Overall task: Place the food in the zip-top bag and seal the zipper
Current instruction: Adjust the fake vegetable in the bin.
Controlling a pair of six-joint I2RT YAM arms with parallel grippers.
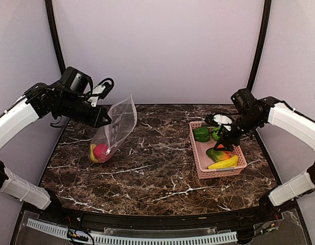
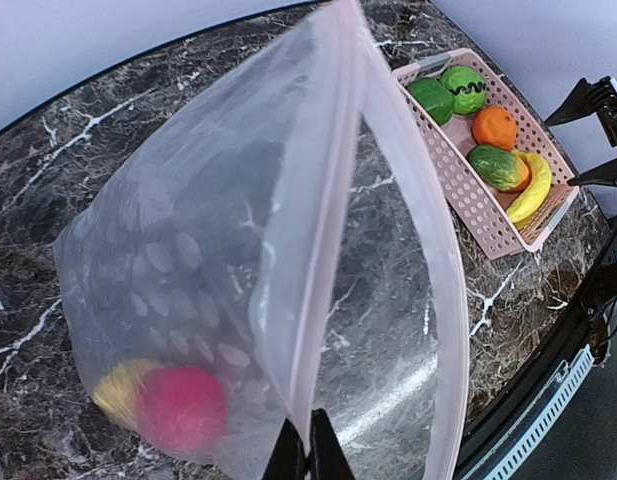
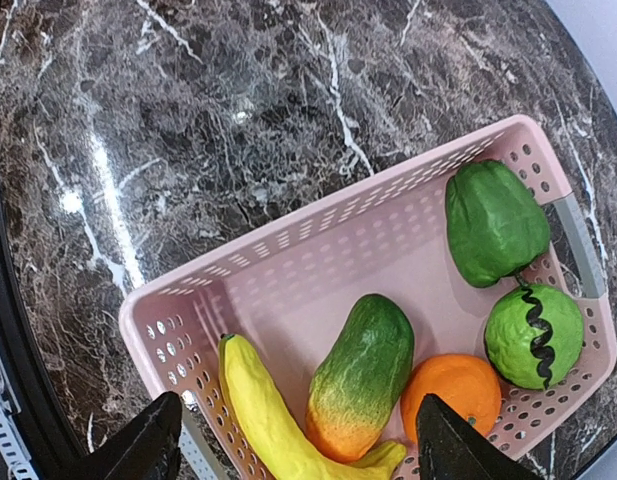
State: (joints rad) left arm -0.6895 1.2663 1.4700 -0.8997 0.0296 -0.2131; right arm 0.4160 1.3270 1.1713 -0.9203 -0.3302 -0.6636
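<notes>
Left wrist view: left end effector pinches the clear, dotted bag at its gaping pink mouth; apple and yellow piece lie inside, left on the desk. Right end effector hangs spread above the basket.

No legible text, label, brand, number or sign appears in any view. The clear dotted plastic zip-top bag and the pink slatted plastic basket carry no readable markings.

Dark marble-look tabletop w/ white veins, plain pale lilac walls, black corner posts, even light
</notes>
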